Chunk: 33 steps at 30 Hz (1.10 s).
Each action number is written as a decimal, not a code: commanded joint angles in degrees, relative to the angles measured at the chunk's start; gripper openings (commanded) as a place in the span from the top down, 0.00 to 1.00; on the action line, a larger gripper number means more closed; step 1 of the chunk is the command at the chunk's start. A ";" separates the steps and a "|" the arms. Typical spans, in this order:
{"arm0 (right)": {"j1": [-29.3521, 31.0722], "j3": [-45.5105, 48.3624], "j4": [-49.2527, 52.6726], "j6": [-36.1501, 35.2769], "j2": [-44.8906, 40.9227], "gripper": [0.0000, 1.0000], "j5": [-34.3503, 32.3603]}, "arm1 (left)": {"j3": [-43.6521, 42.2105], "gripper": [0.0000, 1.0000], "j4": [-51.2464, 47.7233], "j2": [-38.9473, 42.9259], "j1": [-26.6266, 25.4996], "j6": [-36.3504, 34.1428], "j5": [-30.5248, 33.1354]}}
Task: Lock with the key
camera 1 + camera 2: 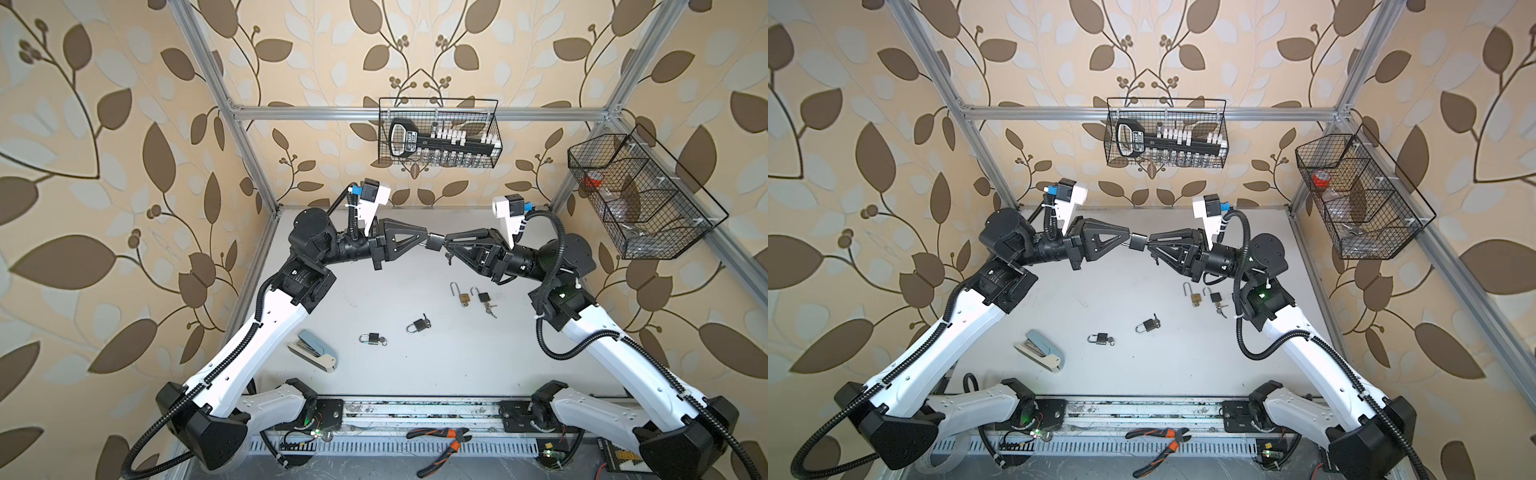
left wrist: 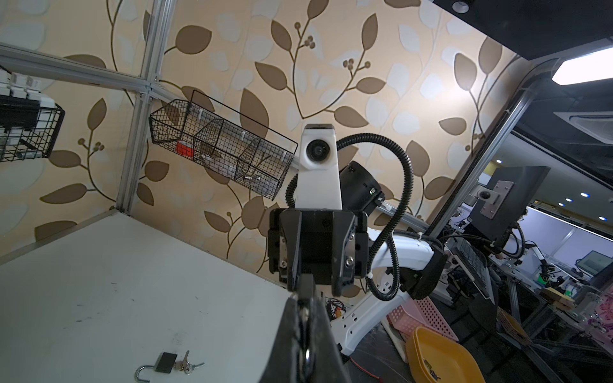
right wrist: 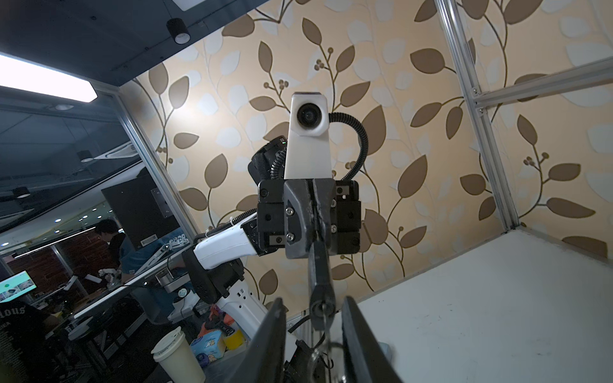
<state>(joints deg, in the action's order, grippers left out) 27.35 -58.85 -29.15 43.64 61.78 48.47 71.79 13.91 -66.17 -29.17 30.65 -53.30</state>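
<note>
A small black padlock (image 1: pixel 435 242) (image 1: pixel 1138 242) hangs in the air over the back of the table, between my two grippers. My left gripper (image 1: pixel 427 239) (image 2: pixel 306 308) is shut on its metal shackle (image 2: pixel 307 331), and the black body (image 2: pixel 306 286) sticks out past the fingertips. In the right wrist view the padlock (image 3: pixel 319 265) points its keyhole end at the camera, with the key (image 3: pixel 326 326) in it and a key ring hanging below. My right gripper (image 1: pixel 447 242) (image 3: pixel 313 301) stands open, one finger on each side of the key, with a gap on both sides.
Several other padlocks with keys lie on the white table (image 1: pixel 374 291): black ones (image 1: pixel 372 338) (image 1: pixel 417 325) (image 1: pixel 484 298) and a brass one (image 1: pixel 463 297). A stapler (image 1: pixel 313 349) lies front left. Wire baskets (image 1: pixel 438 133) (image 1: pixel 640 195) hang on the back and right walls.
</note>
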 commanded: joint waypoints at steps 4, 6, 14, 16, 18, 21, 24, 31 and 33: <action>0.24 -0.74 0.05 -0.83 -1.55 0.85 -0.74 | 0.68 1.00 3.84 0.34 0.30 -0.05 -1.19; 0.25 -0.65 0.05 -0.83 -1.66 0.90 -0.58 | 0.46 1.00 4.02 0.42 0.27 -0.05 -1.02; 0.19 0.95 -0.30 -1.61 -3.16 1.00 -0.55 | 0.11 1.00 3.98 0.69 0.25 -0.20 -0.14; 0.22 1.31 -0.06 -2.02 -3.76 1.00 -0.56 | -0.05 1.00 4.08 0.99 0.63 -0.17 0.11; 0.21 1.66 1.15 -2.99 -4.65 1.00 -0.56 | -0.54 1.00 5.13 1.61 1.66 0.76 0.13; 0.13 2.58 3.53 -4.69 -6.14 1.00 -1.32 | -0.99 1.00 7.44 2.08 3.76 3.06 -0.78; -0.44 3.62 5.76 -6.30 -7.66 1.00 -1.88 | -0.93 1.00 7.31 2.49 5.16 3.59 -1.87; -1.29 3.33 19.07 -19.81 -10.69 1.00 -5.53 | 4.42 1.00 -18.04 2.87 5.61 -13.04 -2.05; -1.27 4.07 25.90 -26.00 -11.60 1.00 -11.48 | 10.05 1.00 -34.97 0.49 5.53 -22.37 2.35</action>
<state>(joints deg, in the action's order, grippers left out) 26.22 -55.75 -13.78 28.40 51.24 43.22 74.65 -1.65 -64.84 -23.62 22.41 -54.46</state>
